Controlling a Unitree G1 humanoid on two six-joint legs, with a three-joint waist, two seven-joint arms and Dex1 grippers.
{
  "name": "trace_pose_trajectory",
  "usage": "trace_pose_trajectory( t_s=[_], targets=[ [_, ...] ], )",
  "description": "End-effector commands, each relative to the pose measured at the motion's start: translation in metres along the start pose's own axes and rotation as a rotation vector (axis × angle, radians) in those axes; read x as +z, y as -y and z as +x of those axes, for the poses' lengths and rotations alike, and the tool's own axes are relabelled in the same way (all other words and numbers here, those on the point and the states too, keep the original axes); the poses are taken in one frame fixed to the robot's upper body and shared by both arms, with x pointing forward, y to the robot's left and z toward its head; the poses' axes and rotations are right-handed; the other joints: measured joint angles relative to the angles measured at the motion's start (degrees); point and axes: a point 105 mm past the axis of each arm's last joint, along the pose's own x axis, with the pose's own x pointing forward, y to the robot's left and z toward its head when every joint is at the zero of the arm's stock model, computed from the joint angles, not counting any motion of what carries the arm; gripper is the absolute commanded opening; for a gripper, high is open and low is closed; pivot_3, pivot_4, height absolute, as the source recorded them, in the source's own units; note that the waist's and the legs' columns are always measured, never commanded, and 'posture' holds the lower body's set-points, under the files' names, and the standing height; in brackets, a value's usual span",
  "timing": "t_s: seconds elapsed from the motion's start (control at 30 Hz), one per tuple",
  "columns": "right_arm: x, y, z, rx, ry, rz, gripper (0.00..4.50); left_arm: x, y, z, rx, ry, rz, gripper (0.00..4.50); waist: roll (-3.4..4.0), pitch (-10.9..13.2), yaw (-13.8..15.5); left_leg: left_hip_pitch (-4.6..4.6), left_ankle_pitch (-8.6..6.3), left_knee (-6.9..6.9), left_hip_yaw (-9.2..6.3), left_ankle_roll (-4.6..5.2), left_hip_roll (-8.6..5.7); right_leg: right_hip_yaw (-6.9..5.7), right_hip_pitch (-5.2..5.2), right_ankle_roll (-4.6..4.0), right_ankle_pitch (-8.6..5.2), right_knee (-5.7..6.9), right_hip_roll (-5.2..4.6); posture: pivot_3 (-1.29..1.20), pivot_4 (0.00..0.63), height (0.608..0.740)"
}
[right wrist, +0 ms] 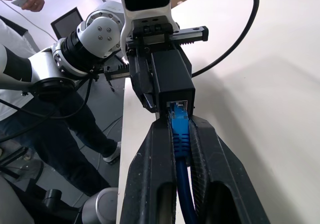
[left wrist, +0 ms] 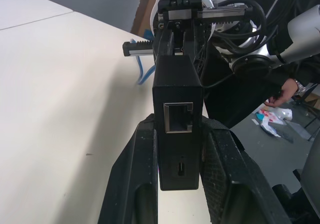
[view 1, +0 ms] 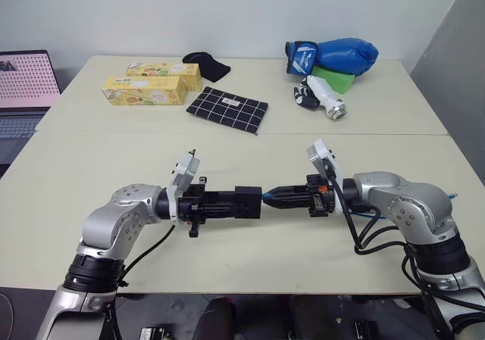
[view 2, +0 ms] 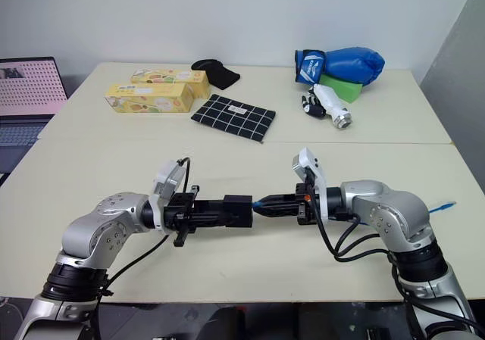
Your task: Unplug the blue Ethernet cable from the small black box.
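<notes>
Left gripper [view 1: 227, 202] is clenched on the small black box [view 1: 247, 201], held above the table [view 1: 250, 162]; right gripper [right wrist: 181, 134] is pinched shut on the blue Ethernet cable [right wrist: 180, 134] at its boot, plug seated in the port. Best done by squeezing the latch tab and pulling straight out along the port axis while the left holds the box firm, no twisting. Far side: snack boxes [view 1: 144, 90], grid cloth [view 1: 227, 110], blue boxing glove [view 1: 333, 54], well apart.
</notes>
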Motion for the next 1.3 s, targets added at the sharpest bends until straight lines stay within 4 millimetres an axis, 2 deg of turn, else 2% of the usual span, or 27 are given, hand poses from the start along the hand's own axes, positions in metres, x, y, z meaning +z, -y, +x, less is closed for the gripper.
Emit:
trace_pose_trajectory(
  t_s=[0.03, 0.23, 0.43, 0.57, 0.7, 0.8, 0.83, 0.87, 0.9, 0.93, 1.1, 1.23, 1.27, 1.3],
  targets=[
    [0.006, -0.001, -0.008, 0.009, 0.001, -0.003, 0.08, 0.004, 0.005, -0.003, -0.008, 0.001, 0.04, 0.78, 0.0, 0.0, 0.0, 0.0, 0.0, 0.0, 0.0, 0.0, 0.0, 0.0, 0.0, 0.0, 0.0, 0.0, 0.0, 0.0, 0.15, 0.74],
    [-0.009, 0.018, -0.032, -0.1, -0.022, 0.07, 0.04, 0.003, 0.001, -0.022, 0.104, 0.036, 0.029, 0.78, 0.0, 0.0, 0.0, -0.01, 0.0, 0.0, 0.01, 0.0, 0.01, 0.01, 0.0, 0.0, 0.0, -0.04, -0.01, 0.0, 0.15, 0.74],
    [-0.007, 0.031, -0.045, -0.192, 0.017, 0.051, 0.04, -0.003, 0.001, -0.035, 0.181, 0.031, 0.013, 0.78, 0.0, 0.0, 0.0, -0.03, 0.0, -0.02, 0.02, 0.01, 0.02, 0.02, -0.05, 0.0, 0.0, -0.01, -0.01, 0.0, 0.15, 0.74],
    [0.0, 0.083, -0.055, -0.499, 0.09, -0.052, 0.04, -0.001, -0.003, -0.039, 0.239, 0.055, 0.012, 0.78, -0.01, 0.0, 0.0, -0.03, 0.0, 0.01, 0.03, 0.01, 0.03, 0.03, -0.05, 0.0, 0.0, 0.0, -0.01, 0.0, 0.15, 0.74],
    [-0.009, 0.152, -0.097, -0.982, 0.034, -0.165, 0.04, 0.002, -0.011, -0.037, 0.31, 0.075, 0.025, 0.78, 0.0, 0.0, 0.0, -0.05, 0.01, 0.02, 0.16, -0.01, 0.0, 0.14, -0.19, 0.0, 0.0, 0.17, -0.01, 0.0, 0.15, 0.74],
    [-0.026, 0.171, -0.113, -1.111, -0.036, -0.175, 0.04, 0.005, -0.016, -0.032, 0.353, 0.089, 0.041, 0.78, 0.0, 0.0, 0.2, -0.12, 0.01, 0.02, 0.22, -0.02, 0.01, 0.18, -0.29, 0.0, 0.0, 0.2, -0.05, 0.0, 0.15, 0.74],
    [-0.031, 0.175, -0.116, -1.127, -0.052, -0.172, 0.39, 0.005, -0.02, -0.031, 0.38, 0.086, 0.048, 0.78, 0.0, 0.0, 0.2, -0.14, 0.02, 0.01, 0.23, -0.02, 0.02, 0.18, -0.3, 0.0, 0.0, 0.19, -0.07, 0.0, 0.15, 0.74],
    [-0.036, 0.176, -0.117, -1.129, -0.061, -0.171, 0.74, 0.005, -0.023, -0.03, 0.406, 0.083, 0.045, 0.78, 0.0, 0.0, 0.2, -0.15, 0.02, 0.01, 0.24, -0.02, 0.03, 0.19, -0.31, 0.0, 0.0, 0.17, -0.07, 0.0, 0.15, 0.74],
    [-0.038, 0.177, -0.118, -1.127, -0.062, -0.171, 0.79, 0.004, -0.025, -0.03, 0.422, 0.08, 0.042, 0.78, 0.0, 0.0, 0.1, -0.17, 0.02, 0.0, 0.26, -0.02, 0.02, 0.2, -0.32, 0.0, 0.0, 0.17, -0.07, 0.0, 0.15, 0.74],
    [-0.038, 0.177, -0.119, -1.128, -0.053, -0.168, 1.13, 0.004, -0.028, -0.03, 0.444, 0.078, 0.045, 0.78, 0.0, 0.0, 0.0, -0.19, 0.01, 0.0, 0.35, -0.02, 0.02, 0.26, -0.37, 0.0, 0.0, 0.18, -0.07, 0.0, 0.15, 0.74],
    [-0.018, 0.165, -0.122, -1.076, 0.042, -0.188, 2.27, 0.015, -0.053, -0.042, 0.663, 0.152, 0.141, 0.78, 0.0, 0.0, 0.0, -0.14, 0.01, 0.0, 0.5, -0.01, 0.06, 0.4, -0.42, 0.0, 0.01, 0.26, -0.06, 0.0, 0.15, 0.74],
    [0.005, 0.134, -0.115, -0.943, 0.049, -0.333, 3.12, 0.021, -0.074, -0.063, 0.883, 0.166, 0.261, 0.78, 0.01, 0.0, 0.1, -0.17, 0.01, 0.0, 0.5, -0.01, 0.06, 0.4, -0.46, 0.01, 0.01, 0.25, -0.07, 0.0, 0.15, 0.74],
    [0.019, 0.111, -0.1, -0.804, 0.092, -0.362, 3.4, 0.026, -0.08, -0.076, 0.974, 0.2, 0.303, 0.78, 0.01, 0.0, 0.1, -0.18, 0.01, 0.0, 0.53, 0.0, 0.06, 0.42, -0.47, 0.01, 0.01, 0.23, -0.07, 0.0, 0.15, 0.74],
    [0.03, 0.087, -0.085, -0.67, 0.118, -0.385, 3.4, 0.028, -0.085, -0.088, 1.05, 0.227, 0.328, 0.78, 0.02, 0.0, 0.1, -0.18, 0.01, -0.01, 0.53, 0.0, 0.06, 0.43, -0.48, 0.01, 0.01, 0.24, -0.07, 0.0, 0.15, 0.74]
  ],
)
